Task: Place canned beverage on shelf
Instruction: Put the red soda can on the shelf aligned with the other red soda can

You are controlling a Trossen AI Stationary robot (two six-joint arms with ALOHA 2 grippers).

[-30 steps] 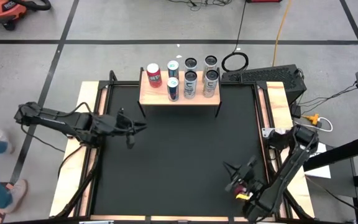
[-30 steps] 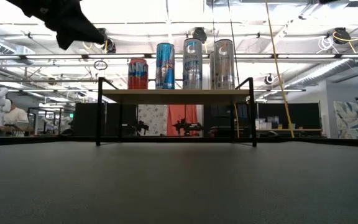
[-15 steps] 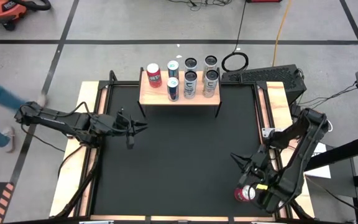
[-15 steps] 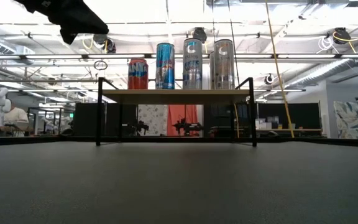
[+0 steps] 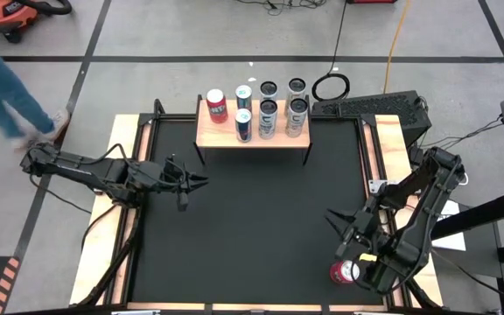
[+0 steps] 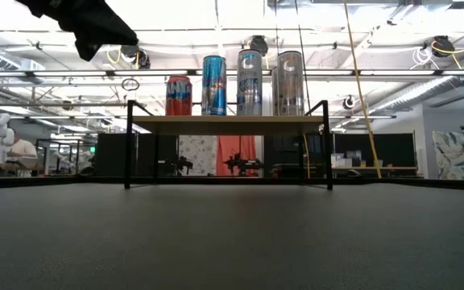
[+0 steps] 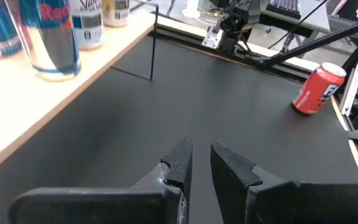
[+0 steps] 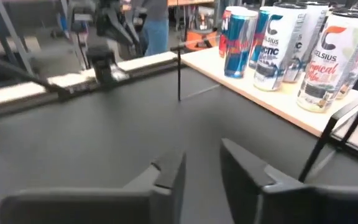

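A red can stands upright on its base on the black table near the near right corner; it also shows in the left wrist view. The shelf, a light-wood board on black legs, stands at the far edge and carries several cans. My right gripper hangs above the table, a little toward the far side of the red can, its fingers apart with nothing between them. My left gripper hovers at the table's left, fingers a little apart and empty.
On the shelf, a red can stands at the left, then blue and pale tall cans. The black table lies bare between the shelf and the arms. Pale wooden strips edge it. A person walks past at far left.
My right gripper has risen from low over the near right corner and gone a little toward the far edge. The red can, mostly covered by that arm before, now stands in plain view. A person has walked along the table's left side.
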